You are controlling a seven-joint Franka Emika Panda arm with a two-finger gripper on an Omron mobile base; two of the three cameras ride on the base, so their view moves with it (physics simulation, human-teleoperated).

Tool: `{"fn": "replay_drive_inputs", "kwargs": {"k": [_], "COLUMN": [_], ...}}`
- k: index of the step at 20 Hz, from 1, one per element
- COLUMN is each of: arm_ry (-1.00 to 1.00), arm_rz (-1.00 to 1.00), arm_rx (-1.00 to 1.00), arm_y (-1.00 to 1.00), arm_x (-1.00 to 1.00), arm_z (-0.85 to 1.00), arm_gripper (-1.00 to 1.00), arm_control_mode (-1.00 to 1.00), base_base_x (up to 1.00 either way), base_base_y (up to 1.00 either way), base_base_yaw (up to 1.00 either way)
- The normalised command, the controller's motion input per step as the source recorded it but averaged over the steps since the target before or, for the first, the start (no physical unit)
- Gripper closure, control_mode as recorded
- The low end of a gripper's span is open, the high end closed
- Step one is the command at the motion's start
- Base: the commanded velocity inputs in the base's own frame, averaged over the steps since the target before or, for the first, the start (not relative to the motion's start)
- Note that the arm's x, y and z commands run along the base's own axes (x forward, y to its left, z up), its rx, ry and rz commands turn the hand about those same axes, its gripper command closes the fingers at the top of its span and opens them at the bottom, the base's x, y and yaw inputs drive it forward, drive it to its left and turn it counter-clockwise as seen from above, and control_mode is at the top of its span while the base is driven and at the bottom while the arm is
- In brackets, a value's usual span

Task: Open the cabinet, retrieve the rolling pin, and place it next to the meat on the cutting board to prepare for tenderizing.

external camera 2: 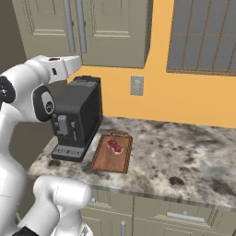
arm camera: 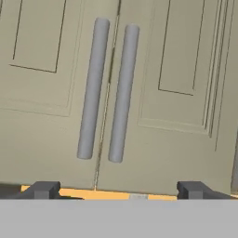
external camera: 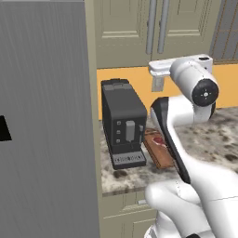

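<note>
Tool (arm camera: 119, 190): jaws wide apart, holding nothing, facing the handles.
Cabinet (arm camera: 56, 93): both doors shut (handles side by side).
Meat (external camera 2: 115, 146): on cutting board (external camera 2: 110, 159).

The desk (external camera: 209, 139) is viewed downward from behind by both base cameras (left and right), the cabinet (external camera 2: 106, 32) being shared; the cabinet doors are faced closely by the hand camera.
</note>
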Motion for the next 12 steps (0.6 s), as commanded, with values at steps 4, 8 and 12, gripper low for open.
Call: {"fn": "replay_drive_inputs", "kwargs": {"k": [4, 8, 12], "arm_ry": [-0.01, 0.0, 0.0], "arm_rz": [0.16, 0.01, 0.01], "arm_rx": [0.27, 0.2, 0.08], "arm_y": [-0.1, -0.44, -0.31], "arm_x": [0.37, 0.2, 0.42], "arm_z": [0.36, 0.12, 0.0], "arm_gripper": [-1.0, -1.0, -1.0], "arm_control_mode": [-1.0, -1.0, -1.0], "base_base_x": [0.0, 0.0, 0.0], "base_base_y": [0.0, 0.0, 0.0], "base_base_yaw": [0.0, 0.0, 0.0]}}
